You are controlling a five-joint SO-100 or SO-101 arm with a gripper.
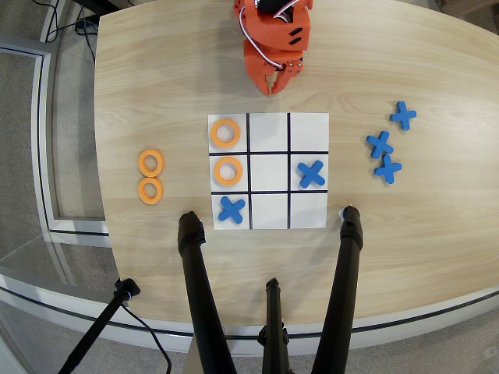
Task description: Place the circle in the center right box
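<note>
An orange ring (217,171) lies flat in the middle-row cell (242,186) on the overhead view's left edge of the white nine-cell board (269,132). The opposite middle-row cell holds a blue cross (311,173). A second orange ring (214,133) lies in the top left cell, and another blue cross (231,209) in the bottom left cell. My orange gripper (274,87) hangs above the table just beyond the board's far edge, apart from all pieces. Its jaws look shut and hold nothing.
Two spare orange rings (141,162) (140,191) lie on the wooden table left of the board. Three blue crosses (403,115) (380,144) (387,168) lie to the right. Black stand legs (195,265) (348,249) rise by the board's near corners.
</note>
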